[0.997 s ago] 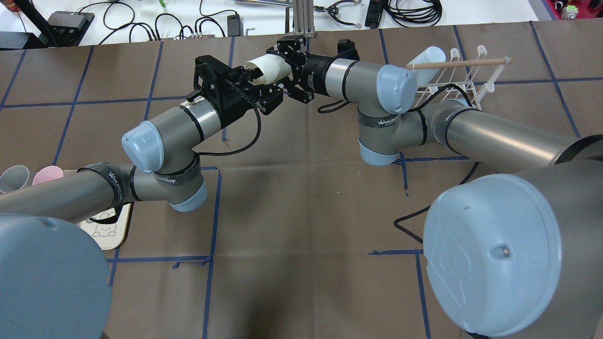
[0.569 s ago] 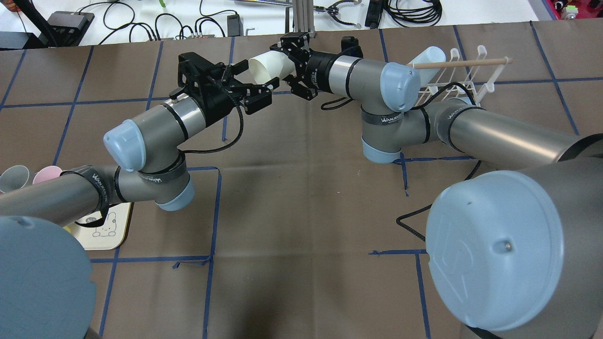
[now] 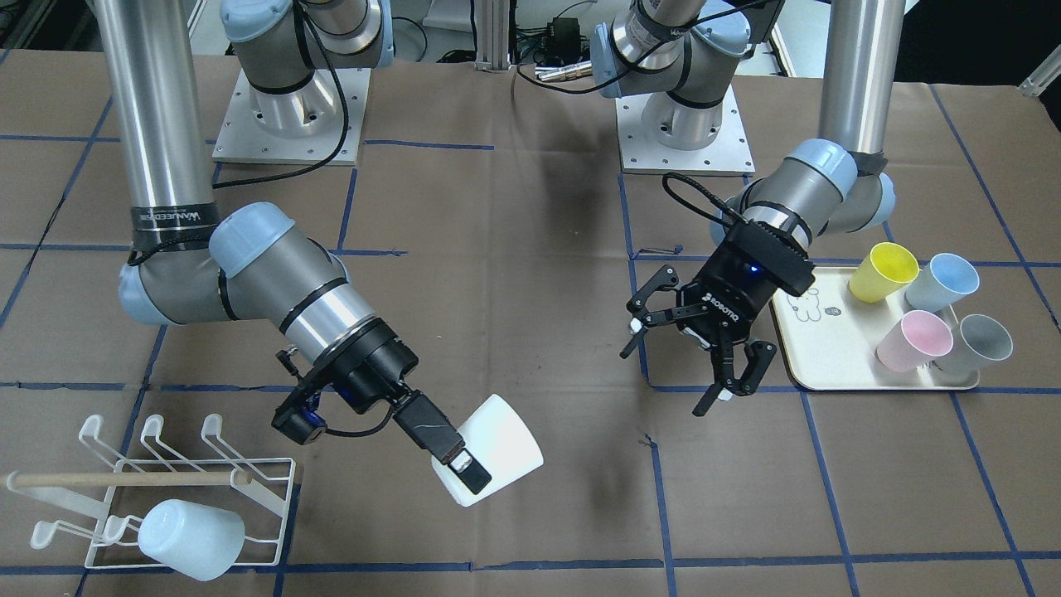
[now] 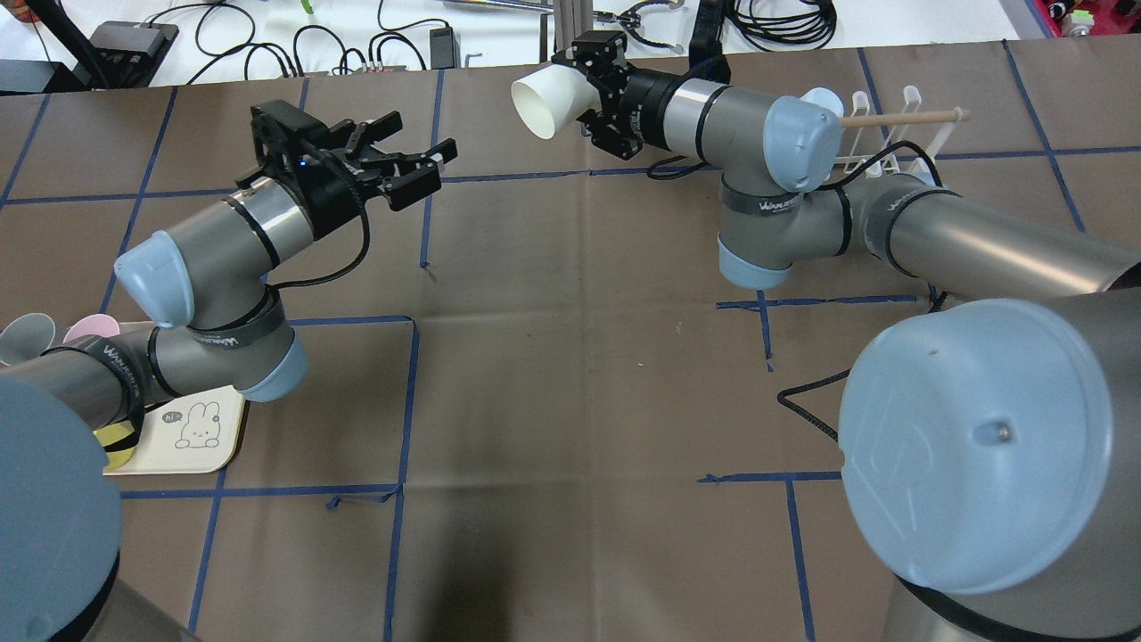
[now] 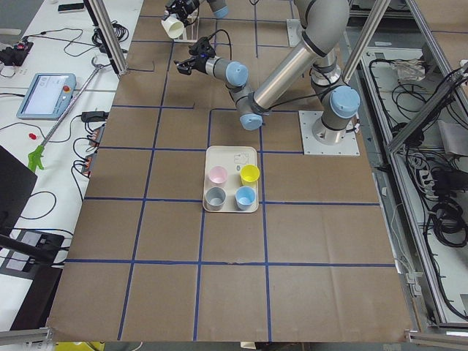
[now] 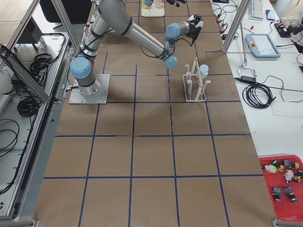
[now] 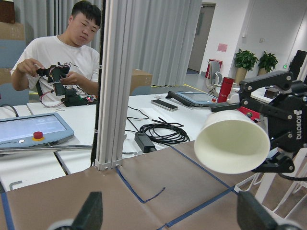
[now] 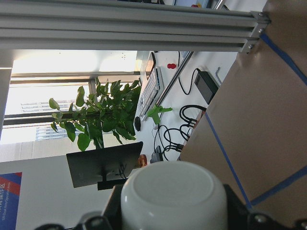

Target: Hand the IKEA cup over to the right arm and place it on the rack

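My right pincer (image 3: 466,473) was clamped on the white cup (image 4: 545,102), held above the table. Seen from overhead, my left pincer (image 4: 426,156) stood spread at the cup's nine o'clock, well apart; the rack (image 4: 902,116) lay at three o'clock.

cups (image 3: 497,448) 6 | tray (image 3: 829,356) 1 | rack (image 3: 124,478) 1 | robot arms (image 3: 282,290) 2 | person (image 7: 62,52) 1
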Robot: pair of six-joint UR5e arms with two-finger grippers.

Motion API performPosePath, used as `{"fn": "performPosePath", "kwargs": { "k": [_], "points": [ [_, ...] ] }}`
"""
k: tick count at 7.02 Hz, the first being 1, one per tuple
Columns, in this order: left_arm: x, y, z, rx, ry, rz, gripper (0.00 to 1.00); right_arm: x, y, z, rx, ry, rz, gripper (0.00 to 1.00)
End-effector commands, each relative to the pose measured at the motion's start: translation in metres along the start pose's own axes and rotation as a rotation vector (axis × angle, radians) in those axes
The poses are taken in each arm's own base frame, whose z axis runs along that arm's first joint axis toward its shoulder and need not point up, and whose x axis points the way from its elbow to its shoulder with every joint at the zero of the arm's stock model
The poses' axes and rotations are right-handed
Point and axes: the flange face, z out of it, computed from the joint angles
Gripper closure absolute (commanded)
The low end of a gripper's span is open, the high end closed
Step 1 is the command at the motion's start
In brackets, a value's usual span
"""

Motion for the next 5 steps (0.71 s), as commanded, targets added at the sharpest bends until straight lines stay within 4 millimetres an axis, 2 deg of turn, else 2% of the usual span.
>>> {"fn": "performPosePath", "kwargs": {
  "k": [1, 2, 3, 4, 5],
  "points": [
    [-0.03, 0.003, 0.005, -0.148, -0.17, -0.127, 0.01, -0.021, -0.033, -0.028, 0.171, 0.022, -0.277, 0.83],
    [-0.037, -0.013, 0.014, -0.217, -0.215, -0.164, 0.01, -0.023, -0.049, -0.042, 0.235, 0.048, -0.395, 0.83],
    [-0.033, -0.033, 0.029, -0.301, -0.251, -0.189, 0.01, -0.021, -0.066, -0.055, 0.268, 0.073, -0.557, 0.83],
    [-0.024, -0.056, 0.041, -0.432, -0.331, -0.208, 0.01, -0.021, -0.08, -0.071, 0.294, 0.105, -0.7, 0.83],
    [-0.013, -0.076, 0.043, -0.574, -0.395, -0.229, 0.01, -0.021, -0.106, -0.094, 0.337, 0.147, -0.841, 0.83]
  ]
}}
